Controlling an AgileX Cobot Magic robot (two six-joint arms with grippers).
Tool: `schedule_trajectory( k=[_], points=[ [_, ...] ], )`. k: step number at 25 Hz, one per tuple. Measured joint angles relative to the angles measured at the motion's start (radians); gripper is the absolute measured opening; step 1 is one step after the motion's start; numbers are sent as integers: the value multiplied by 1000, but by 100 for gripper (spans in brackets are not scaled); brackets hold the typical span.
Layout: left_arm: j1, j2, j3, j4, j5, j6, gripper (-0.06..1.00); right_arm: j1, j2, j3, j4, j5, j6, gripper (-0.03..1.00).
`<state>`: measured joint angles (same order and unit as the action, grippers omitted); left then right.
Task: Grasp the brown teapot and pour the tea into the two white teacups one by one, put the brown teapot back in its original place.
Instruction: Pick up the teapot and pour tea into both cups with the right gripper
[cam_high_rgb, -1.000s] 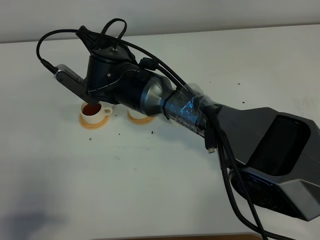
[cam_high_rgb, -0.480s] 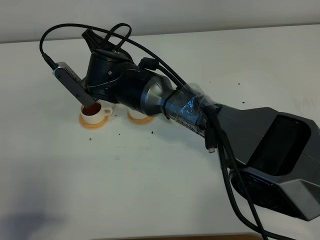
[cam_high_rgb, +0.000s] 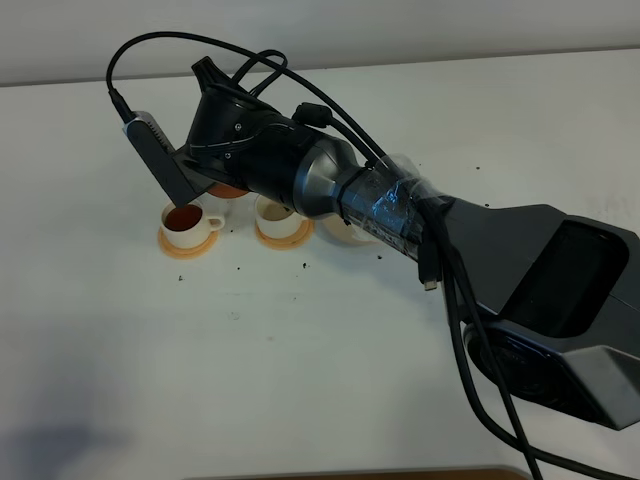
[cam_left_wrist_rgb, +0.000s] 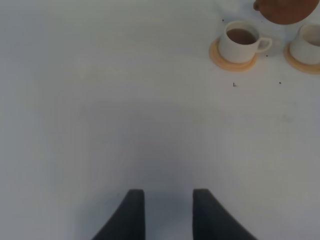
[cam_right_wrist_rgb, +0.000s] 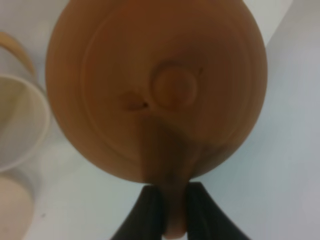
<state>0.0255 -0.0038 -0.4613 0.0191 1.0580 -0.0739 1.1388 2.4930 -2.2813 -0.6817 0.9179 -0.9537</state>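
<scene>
Brown teapot (cam_right_wrist_rgb: 155, 95), handle between fingers (cam_right_wrist_rgb: 148, 212), mostly hidden behind right arm (cam_high_rgb: 330, 185).

The filled teacup (cam_high_rgb: 186, 234) is sitting on its coaster (cam_high_rgb: 176, 250), with tea (cam_high_rgb: 182, 216) lying inside it. Just to the right of that teacup, the second teacup (cam_high_rgb: 272, 212) is resting on the second coaster (cam_high_rgb: 285, 238). Behind the filled teacup and a little to its right, the teapot (cam_high_rgb: 229, 189) is showing, and farther right a saucer (cam_high_rgb: 340, 232) is peeking out from under the arm (cam_high_rgb: 330, 185), all over the table (cam_high_rgb: 300, 350).
</scene>
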Motion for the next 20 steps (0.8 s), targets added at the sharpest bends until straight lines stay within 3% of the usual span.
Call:
schedule_trajectory(
  k=[4, 10, 20],
  points=[
    [0, 0, 0, 0, 0, 0, 28, -9, 1, -11, 30, 19, 24, 14],
    [0, 0, 0, 0, 0, 0, 28, -42, 1, -109, 153, 81, 36, 14],
    [0, 0, 0, 0, 0, 0, 28, -61, 1, -151, 302, 260, 64, 14]
  ],
)
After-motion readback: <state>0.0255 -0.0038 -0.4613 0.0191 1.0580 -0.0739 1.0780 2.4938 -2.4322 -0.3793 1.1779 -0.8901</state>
